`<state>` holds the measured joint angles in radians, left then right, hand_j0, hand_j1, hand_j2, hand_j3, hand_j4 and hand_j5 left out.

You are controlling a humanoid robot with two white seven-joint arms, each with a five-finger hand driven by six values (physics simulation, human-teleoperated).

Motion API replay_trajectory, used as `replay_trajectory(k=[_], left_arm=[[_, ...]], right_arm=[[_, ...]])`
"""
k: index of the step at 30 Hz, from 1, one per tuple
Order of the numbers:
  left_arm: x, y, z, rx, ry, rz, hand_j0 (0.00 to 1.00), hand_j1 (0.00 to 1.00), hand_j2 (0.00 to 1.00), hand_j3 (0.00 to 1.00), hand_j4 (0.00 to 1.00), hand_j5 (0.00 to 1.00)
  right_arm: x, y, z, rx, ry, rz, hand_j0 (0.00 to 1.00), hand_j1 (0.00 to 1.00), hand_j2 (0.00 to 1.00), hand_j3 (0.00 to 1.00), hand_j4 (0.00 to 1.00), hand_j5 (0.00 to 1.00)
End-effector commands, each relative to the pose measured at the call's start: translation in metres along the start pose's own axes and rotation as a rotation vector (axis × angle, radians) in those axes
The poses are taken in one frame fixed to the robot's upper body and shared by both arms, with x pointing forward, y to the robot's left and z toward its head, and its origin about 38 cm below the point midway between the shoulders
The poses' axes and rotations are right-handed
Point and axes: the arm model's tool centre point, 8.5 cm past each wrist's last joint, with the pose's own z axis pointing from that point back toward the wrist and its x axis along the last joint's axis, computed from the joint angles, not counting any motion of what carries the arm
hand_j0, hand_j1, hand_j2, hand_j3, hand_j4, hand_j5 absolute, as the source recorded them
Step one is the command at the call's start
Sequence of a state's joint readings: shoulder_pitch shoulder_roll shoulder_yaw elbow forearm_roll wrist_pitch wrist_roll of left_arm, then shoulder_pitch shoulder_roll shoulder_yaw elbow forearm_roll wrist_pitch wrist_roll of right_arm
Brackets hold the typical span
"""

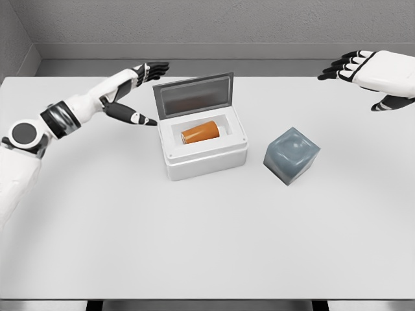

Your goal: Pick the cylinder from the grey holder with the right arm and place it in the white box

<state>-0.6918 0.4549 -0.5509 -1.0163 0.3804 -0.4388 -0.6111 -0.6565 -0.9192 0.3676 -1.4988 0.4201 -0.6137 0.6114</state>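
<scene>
Inside the white box [206, 155], lid up, we see the orange cylinder [200, 133] lying flat.
Grey holder [292, 155] empty beside it; right hand [369, 74] spread wide, holding nothing.

I see the orange cylinder [200, 133] lying on its side inside the open white box [206, 155] — lid raised behind it — with the empty grey holder [292, 155] near, to its right.

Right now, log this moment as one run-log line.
cylinder: lying in white box, lid up | grey holder: empty | right hand: open, raised | left hand: open beside box
</scene>
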Motion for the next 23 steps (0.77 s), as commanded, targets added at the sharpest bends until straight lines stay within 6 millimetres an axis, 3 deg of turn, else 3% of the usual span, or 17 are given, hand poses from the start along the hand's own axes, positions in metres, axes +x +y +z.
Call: replay_trajectory(k=[1, 3, 6, 12, 13, 17, 18, 23], left_arm=[[0.01, -0.004, -0.006, -0.014, -0.037, -0.011, 1.0, 1.0, 1.0, 1.0, 1.0, 1.0], [0.015, -0.004, -0.007, -0.022, -0.051, -0.022, 1.0, 1.0, 1.0, 1.0, 1.0, 1.0], [0.024, -0.026, -0.016, -0.098, -0.076, -0.029, 1.0, 1.0, 1.0, 1.0, 1.0, 1.0], [0.035, -0.019, -0.009, -0.082, -0.116, -0.001, 1.0, 1.0, 1.0, 1.0, 1.0, 1.0], [0.037, -0.015, 0.002, -0.077, -0.116, 0.001, 1.0, 1.0, 1.0, 1.0, 1.0, 1.0], [0.034, -0.005, 0.014, -0.065, -0.092, -0.009, 1.0, 1.0, 1.0, 1.0, 1.0, 1.0], [0.032, -0.003, 0.017, -0.062, -0.079, -0.008, 1.0, 1.0, 1.0, 1.0, 1.0, 1.0], [-0.024, 0.029, 0.073, 0.055, 0.102, 0.005, 1.0, 1.0, 1.0, 1.0, 1.0, 1.0]], right_arm=[[0.0, 0.0, 0.001, -0.001, 0.0, -0.003, 1.0, 1.0, 1.0, 1.0, 1.0, 1.0], [-0.001, 0.0, 0.002, 0.001, 0.003, -0.003, 1.0, 1.0, 1.0, 1.0, 1.0, 1.0], [-0.001, 0.001, 0.003, -0.001, 0.005, -0.007, 1.0, 1.0, 1.0, 1.0, 1.0, 1.0], [-0.003, -0.001, 0.005, -0.003, 0.008, -0.007, 1.0, 1.0, 1.0, 1.0, 1.0, 1.0], [-0.005, -0.001, 0.01, 0.005, 0.02, -0.001, 1.0, 1.0, 1.0, 1.0, 1.0, 1.0], [-0.018, -0.008, 0.044, 0.023, 0.05, -0.019, 1.0, 1.0, 1.0, 1.0, 1.0, 1.0], [-0.018, -0.009, 0.046, 0.025, 0.054, -0.015, 1.0, 1.0, 1.0, 1.0, 1.0, 1.0], [-0.015, -0.004, 0.044, 0.034, 0.044, -0.022, 1.0, 1.0, 1.0, 1.0, 1.0, 1.0]])
